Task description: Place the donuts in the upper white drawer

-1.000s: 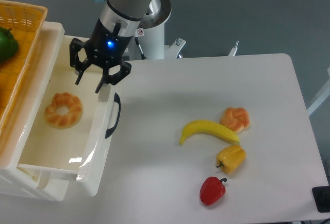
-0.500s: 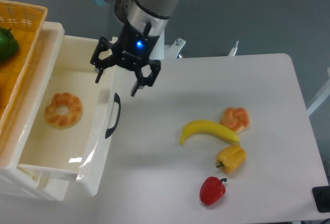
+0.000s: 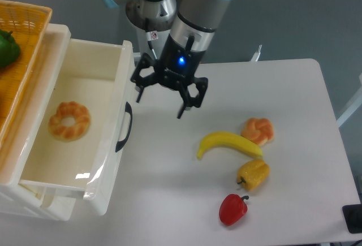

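Nearest the viewer, one red bell pepper lies on the white table, with one yellow bell pepper just beyond it. One banana follows, its right end touching or nearly touching the twisted donut, which sits on the table well apart from the drawer. At left, the upper white drawer stands pulled open, its curved black handle facing the table; one ring donut lies on the drawer floor, near the left wall. Donuts counted: two, one in the drawer and one outside it. Above the table, between drawer front and banana, hangs the gripper, fingers spread apart and holding nothing; a blue light glows on its body. A small round label on the arm is too small to read. Farthest left, one orange wicker basket holds a green vegetable, only partly in view.
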